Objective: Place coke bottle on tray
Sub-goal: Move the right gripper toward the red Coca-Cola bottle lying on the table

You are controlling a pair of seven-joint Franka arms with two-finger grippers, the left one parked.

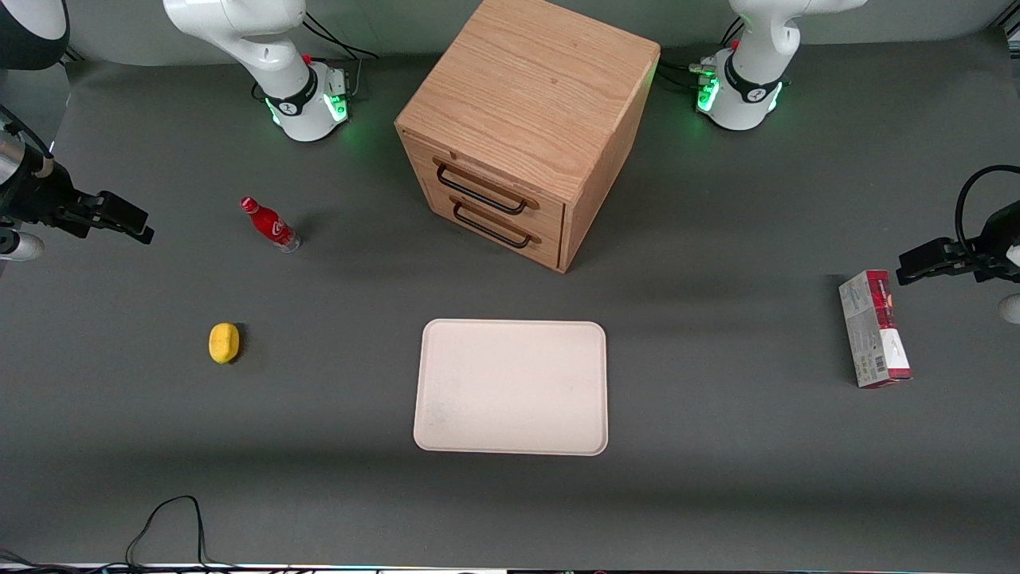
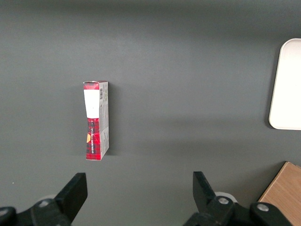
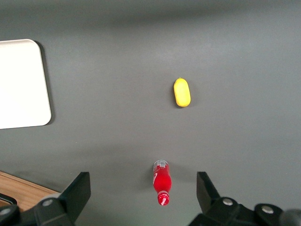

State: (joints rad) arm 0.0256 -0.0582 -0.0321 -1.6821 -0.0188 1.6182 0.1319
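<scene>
The coke bottle [image 1: 271, 226], small and red with a red cap, stands upright on the grey table between the working arm's base and the yellow fruit. It also shows in the right wrist view [image 3: 161, 183], well below the fingers. The cream-white tray [image 1: 510, 391] lies flat in front of the wooden cabinet, nearer the front camera; its corner shows in the right wrist view [image 3: 21, 84]. My right gripper [image 1: 127, 219] hangs raised over the working arm's end of the table, apart from the bottle. It is open and empty [image 3: 142, 188].
A yellow lemon-like fruit [image 1: 224, 343] lies nearer the front camera than the bottle, also in the right wrist view [image 3: 182, 92]. A wooden drawer cabinet [image 1: 526, 119] stands mid-table. A red-and-grey carton [image 1: 874, 328] lies toward the parked arm's end.
</scene>
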